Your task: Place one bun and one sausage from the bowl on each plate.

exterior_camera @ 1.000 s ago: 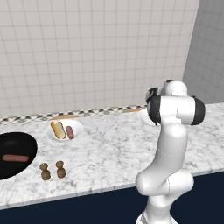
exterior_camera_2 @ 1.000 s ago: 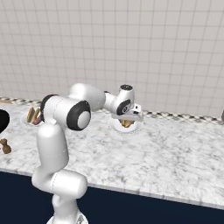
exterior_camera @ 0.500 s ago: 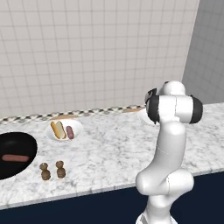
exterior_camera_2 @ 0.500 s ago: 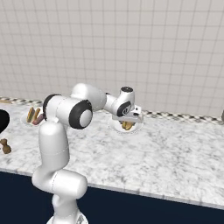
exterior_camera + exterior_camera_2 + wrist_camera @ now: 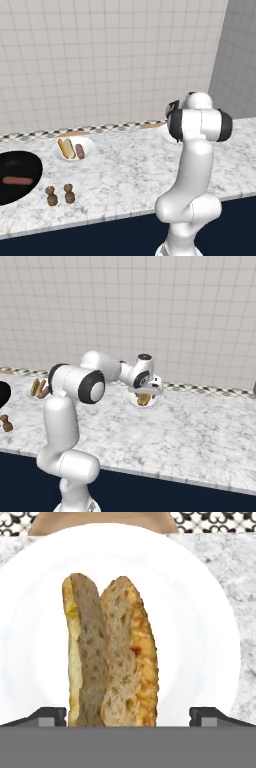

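My gripper hangs open right above the right-hand plate, its fingertips standing wide on either side of a golden-tan bun that lies on this plate, untouched. From the right base view the gripper sits low over that plate and bun. The other plate carries a bun and a pinkish sausage. At the far left, the black bowl holds one reddish sausage.
Two small brown shakers stand near the counter's front edge, right of the bowl. A tiled wall with a patterned trim strip runs close behind the plates. A grey wall closes the counter's right end.
The fingers stand wide apart on either side of the bun, which still rests on the right-hand plate. The arm has stayed almost in place.
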### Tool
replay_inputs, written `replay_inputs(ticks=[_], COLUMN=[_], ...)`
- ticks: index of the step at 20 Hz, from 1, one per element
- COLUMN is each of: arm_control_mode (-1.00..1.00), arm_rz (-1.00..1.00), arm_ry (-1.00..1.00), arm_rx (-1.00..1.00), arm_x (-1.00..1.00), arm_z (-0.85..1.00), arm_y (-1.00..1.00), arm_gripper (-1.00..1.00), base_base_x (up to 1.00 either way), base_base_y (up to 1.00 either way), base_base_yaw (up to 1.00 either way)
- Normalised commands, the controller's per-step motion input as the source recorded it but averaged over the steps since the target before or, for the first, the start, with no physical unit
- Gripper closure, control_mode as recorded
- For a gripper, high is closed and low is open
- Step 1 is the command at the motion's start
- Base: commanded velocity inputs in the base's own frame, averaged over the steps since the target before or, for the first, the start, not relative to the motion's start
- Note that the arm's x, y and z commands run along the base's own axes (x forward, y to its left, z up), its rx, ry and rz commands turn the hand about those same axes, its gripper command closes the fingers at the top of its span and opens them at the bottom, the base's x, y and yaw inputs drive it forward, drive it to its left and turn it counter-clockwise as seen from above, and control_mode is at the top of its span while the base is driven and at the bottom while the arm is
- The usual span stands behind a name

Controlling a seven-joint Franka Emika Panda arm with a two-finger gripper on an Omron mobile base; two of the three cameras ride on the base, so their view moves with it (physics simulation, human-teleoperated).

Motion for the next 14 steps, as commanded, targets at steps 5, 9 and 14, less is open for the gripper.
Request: replay_inputs(ticks=[5,9,14], arm_control_mode=[-1.00,-1.00,-1.00], arm_rz=[0.01,0.00,0.07], arm_ry=[-0.08,-0.05,-0.11], arm_rx=[-0.03,-0.04,-0.04], arm_x=[-0.02,-0.42,-0.90], arm_z=[0.59,0.67,0.44], arm_y=[0.20,0.33,0.44], arm_gripper=[-1.00,-1.00,-1.00], base_base_x=[0.00,0.00,0.00], base_base_y=[0.00,0.00,0.00], base_base_yaw=[0.00,0.00,0.00])
